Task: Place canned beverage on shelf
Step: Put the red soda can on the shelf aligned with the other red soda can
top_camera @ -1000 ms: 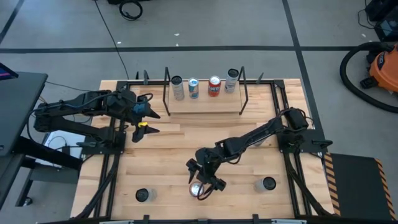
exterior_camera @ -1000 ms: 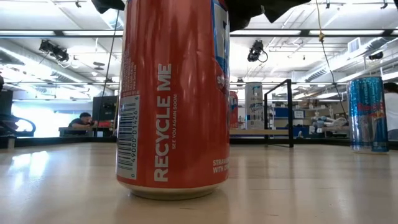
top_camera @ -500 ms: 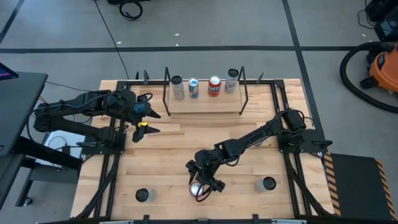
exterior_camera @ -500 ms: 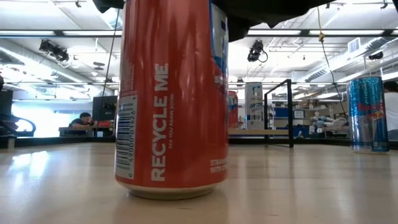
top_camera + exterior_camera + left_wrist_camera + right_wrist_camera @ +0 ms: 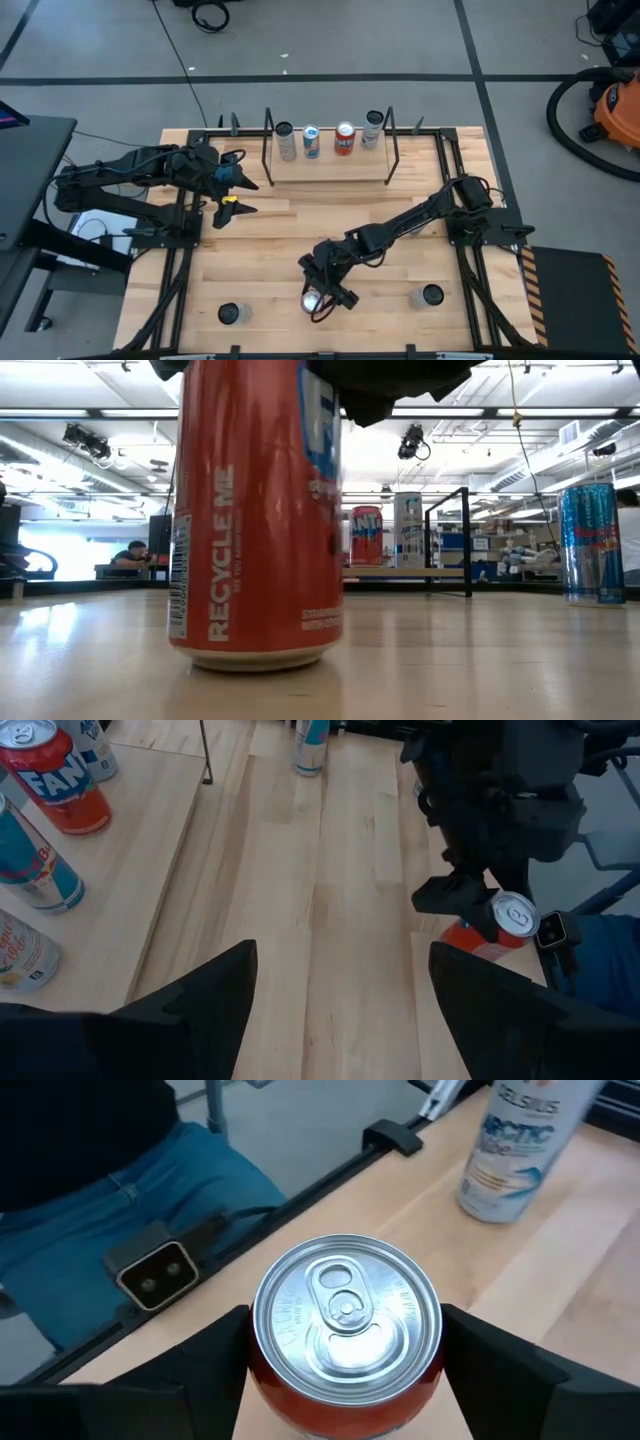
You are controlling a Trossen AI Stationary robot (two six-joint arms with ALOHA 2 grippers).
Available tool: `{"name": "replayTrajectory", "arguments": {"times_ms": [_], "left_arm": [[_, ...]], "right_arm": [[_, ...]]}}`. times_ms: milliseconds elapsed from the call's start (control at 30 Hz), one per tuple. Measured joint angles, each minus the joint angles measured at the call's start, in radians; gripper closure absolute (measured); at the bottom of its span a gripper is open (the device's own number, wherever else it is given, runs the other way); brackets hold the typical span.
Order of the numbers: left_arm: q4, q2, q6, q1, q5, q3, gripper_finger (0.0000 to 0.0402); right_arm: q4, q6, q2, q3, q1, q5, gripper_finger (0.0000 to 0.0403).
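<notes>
Can upright between right gripper's fingers.

A red soda can with white lettering, a white barcode panel and a blue-and-white logo stands on a pale, light-wood table. Its lid is plain silver. On the light-wood shelf stand a red Fanta can and a blue-and-silver can. A white can with light-blue lettering stands near the red one. Both arms are black; the left gripper carries blue and yellow accents.
</notes>
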Motion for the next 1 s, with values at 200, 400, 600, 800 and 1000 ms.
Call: {"name": "replayTrajectory", "arguments": {"times_ms": [200, 400, 600, 800, 1000], "left_arm": [[0.0, 0.0, 0.0, 0.0, 0.0, 0.0, 0.0104], [0.002, 0.0, -0.006, 0.0, 0.0, 0.0, 0.0104], [0.002, 0.0, -0.007, 0.0, 0.0, 0.0, 0.0104], [0.002, 0.0, -0.009, 0.0, 0.0, 0.0, 0.0104], [0.002, 0.0, -0.002, 0.0, 0.0, 0.0, 0.0104]], "right_arm": [[-0.041, 0.017, -0.054, -0.001, 0.0, 0.091, 0.011], [-0.133, 0.035, -0.175, -0.001, -0.019, 0.223, 0.011], [-0.224, 0.063, -0.333, -0.001, -0.054, 0.393, 0.0109], [-0.29, 0.114, -0.474, -0.001, -0.102, 0.582, 0.011], [-0.361, 0.172, -0.565, 0.0, -0.175, 0.776, 0.0105]]}}
